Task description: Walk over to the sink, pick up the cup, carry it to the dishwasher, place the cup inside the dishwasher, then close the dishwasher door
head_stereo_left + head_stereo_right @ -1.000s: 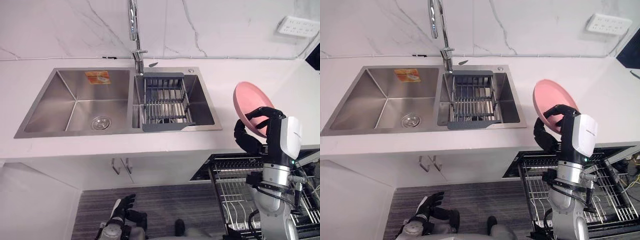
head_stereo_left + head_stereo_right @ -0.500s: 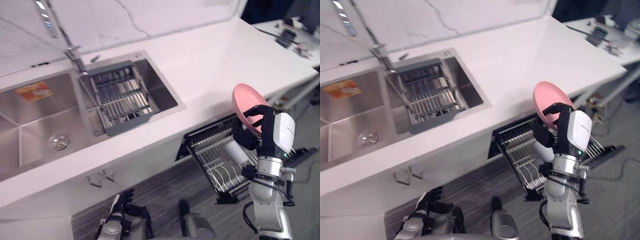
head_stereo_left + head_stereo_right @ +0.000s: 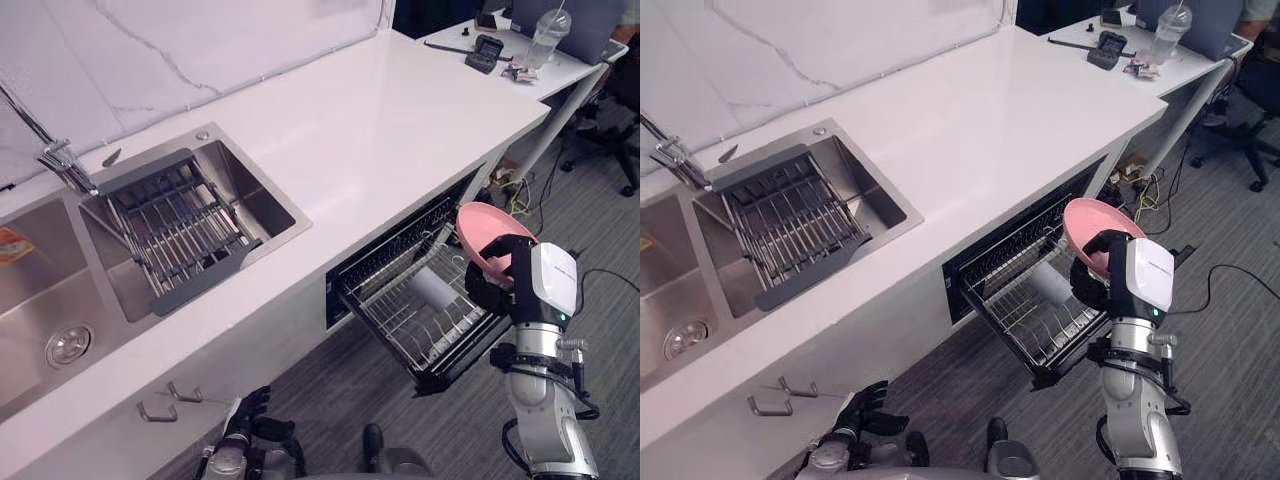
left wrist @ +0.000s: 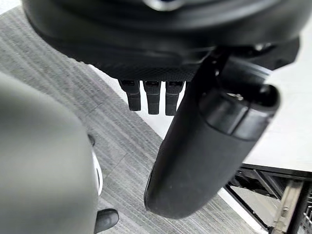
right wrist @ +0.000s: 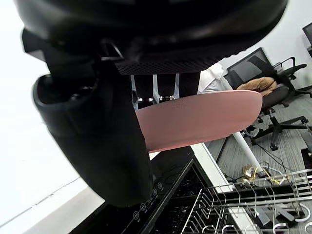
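My right hand (image 3: pixel 502 288) is shut on a pink plate (image 3: pixel 487 233), held tilted at its edge just above the pulled-out dishwasher rack (image 3: pixel 402 330). In the right wrist view the thumb (image 5: pixel 97 141) lies over the plate (image 5: pixel 204 117) and the fingers (image 5: pixel 165 87) curl behind it. A white cup (image 3: pixel 432 288) lies on its side in the rack. The steel sink (image 3: pixel 262 203) with a grey drainer basket (image 3: pixel 175 230) is far left on the white counter. My left hand (image 3: pixel 246 413) hangs low by the floor, its fingers (image 4: pixel 153 97) straight and empty.
The dishwasher (image 3: pixel 1012 252) stands open under the counter (image 3: pixel 970 120), its rack jutting into the grey floor space. A faucet (image 3: pixel 58 158) stands behind the sink. A desk (image 3: pixel 520 55) with small items and an office chair (image 3: pixel 615 140) are at the back right.
The camera has swung right, so the sink slid to the left and the open dishwasher rack came into full view. My right hand still holds the pink plate, now over the rack.
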You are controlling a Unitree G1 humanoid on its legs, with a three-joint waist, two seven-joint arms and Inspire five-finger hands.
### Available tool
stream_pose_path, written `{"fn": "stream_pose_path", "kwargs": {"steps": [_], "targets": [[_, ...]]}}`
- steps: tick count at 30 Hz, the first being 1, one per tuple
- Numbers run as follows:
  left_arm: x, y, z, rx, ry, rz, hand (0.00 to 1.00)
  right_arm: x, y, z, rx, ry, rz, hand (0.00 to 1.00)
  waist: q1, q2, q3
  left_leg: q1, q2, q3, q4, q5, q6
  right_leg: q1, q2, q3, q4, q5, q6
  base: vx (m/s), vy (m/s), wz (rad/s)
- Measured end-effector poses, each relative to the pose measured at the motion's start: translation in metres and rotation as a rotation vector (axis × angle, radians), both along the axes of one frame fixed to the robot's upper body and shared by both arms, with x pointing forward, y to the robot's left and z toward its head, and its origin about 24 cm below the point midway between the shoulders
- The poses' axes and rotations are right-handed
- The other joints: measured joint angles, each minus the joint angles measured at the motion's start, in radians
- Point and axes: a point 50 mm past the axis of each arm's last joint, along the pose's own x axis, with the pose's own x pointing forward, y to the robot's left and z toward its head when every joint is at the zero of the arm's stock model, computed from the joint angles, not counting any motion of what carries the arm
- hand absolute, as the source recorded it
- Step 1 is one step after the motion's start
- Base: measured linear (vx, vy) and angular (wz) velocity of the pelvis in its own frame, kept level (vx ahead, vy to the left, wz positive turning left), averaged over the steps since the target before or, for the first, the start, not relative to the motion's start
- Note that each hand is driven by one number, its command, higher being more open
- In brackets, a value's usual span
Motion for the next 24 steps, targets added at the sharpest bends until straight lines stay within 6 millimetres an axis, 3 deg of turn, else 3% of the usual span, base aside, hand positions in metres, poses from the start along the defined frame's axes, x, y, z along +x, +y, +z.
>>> {"fn": "stream_pose_path", "kwargs": {"steps": [9, 12, 17, 24], "targets": [[0.001, -0.005, 0.000, -0.016, -0.007, -0.009, 0.90, 0.008, -0.013, -0.030, 0.100, 0.110, -0.049, 0.30, 0.001, 0.028, 0.019, -0.035, -0.027, -0.046, -0.028, 0.026, 0.016, -0.057, -0.017, -0.007, 0.032, 0.004, 0.005, -0.04, 0.012, 0.05], [0.008, -0.009, 0.003, -0.028, -0.033, -0.004, 0.90, 0.017, -0.017, -0.028, 0.116, 0.101, -0.065, 0.30, 0.001, 0.052, 0.065, -0.055, -0.032, -0.048, -0.028, 0.039, 0.020, -0.089, -0.024, -0.005, 0.061, 0.003, 0.006, -0.08, 0.005, 0.02], [0.021, -0.012, 0.009, -0.032, -0.077, -0.007, 0.90, 0.035, -0.022, -0.027, 0.156, 0.091, -0.084, 0.30, 0.004, 0.067, 0.127, -0.098, -0.037, -0.065, -0.029, 0.061, 0.021, -0.142, -0.032, -0.019, 0.098, 0.000, 0.004, -0.08, -0.009, 0.11], [0.036, -0.018, 0.017, -0.058, -0.149, -0.008, 0.90, 0.065, -0.032, -0.007, 0.243, 0.010, -0.116, 0.30, 0.025, 0.097, 0.194, -0.153, -0.047, -0.068, -0.040, 0.088, 0.026, -0.219, -0.043, -0.018, 0.138, -0.002, 0.005, -0.02, -0.001, 0.02]]}}
